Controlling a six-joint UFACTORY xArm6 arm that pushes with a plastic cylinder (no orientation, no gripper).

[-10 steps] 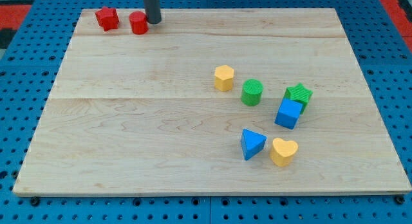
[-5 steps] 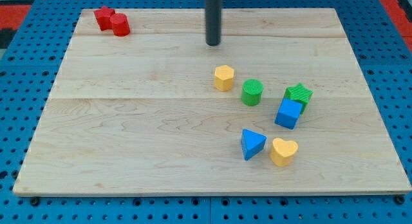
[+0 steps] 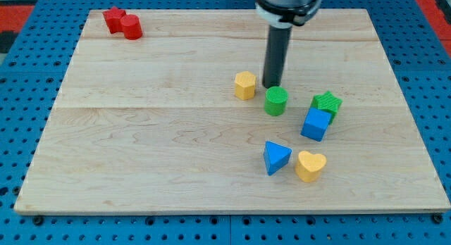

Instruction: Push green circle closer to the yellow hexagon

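Observation:
The green circle (image 3: 275,101) sits right of centre on the wooden board (image 3: 141,132). The yellow hexagon (image 3: 244,84) lies a short way to its upper left, with a small gap between them. My tip (image 3: 271,86) is down on the board just above the green circle, close to its top edge and just right of the yellow hexagon. The dark rod rises from there to the view's top.
A green star (image 3: 327,103) and a blue cube (image 3: 316,124) lie right of the green circle. A blue triangle (image 3: 276,157) and a yellow heart (image 3: 310,165) lie below. Two red blocks (image 3: 121,22) touch at the top left corner.
My tip has moved from the red blocks at the top left, across the board to the right and down, to just above the green circle. One red block was pushed against the other.

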